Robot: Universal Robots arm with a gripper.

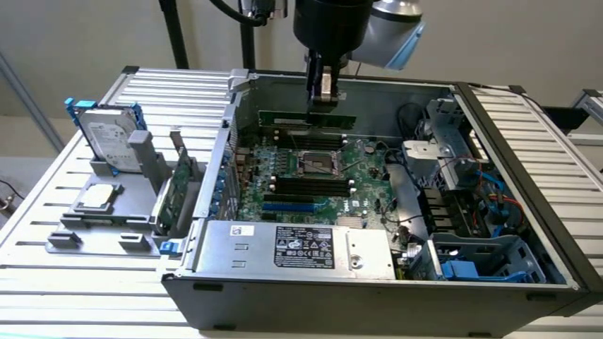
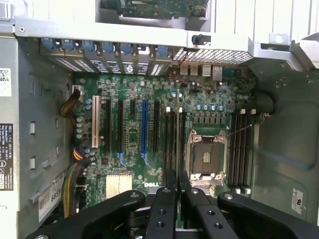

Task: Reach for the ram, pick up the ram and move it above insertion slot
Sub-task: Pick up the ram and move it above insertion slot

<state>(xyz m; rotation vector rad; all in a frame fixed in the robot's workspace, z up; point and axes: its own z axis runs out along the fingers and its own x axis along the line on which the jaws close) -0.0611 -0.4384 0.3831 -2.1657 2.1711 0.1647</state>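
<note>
My gripper (image 1: 325, 104) hangs over the open computer case, shut on the ram (image 1: 282, 119), a long thin green stick held level above the motherboard (image 1: 363, 166). The stick hovers over the memory slots on the near side of the CPU socket (image 1: 318, 164). In the wrist view the ram (image 2: 178, 129) shows edge-on as a thin line running out from my gripper (image 2: 178, 183). It lines up with the black memory slots (image 2: 172, 142) beside the CPU socket (image 2: 206, 158). More black slots (image 2: 241, 149) lie on the socket's other side.
On the exterior view's left, a grey holder (image 1: 104, 219) carries a silver hard drive with blue rails (image 1: 109, 138), a green expansion card (image 1: 176, 191) and a CPU chip (image 1: 99, 198). The power supply (image 1: 301, 247), drive cages (image 1: 457, 155) and case walls (image 1: 513, 162) ring the board.
</note>
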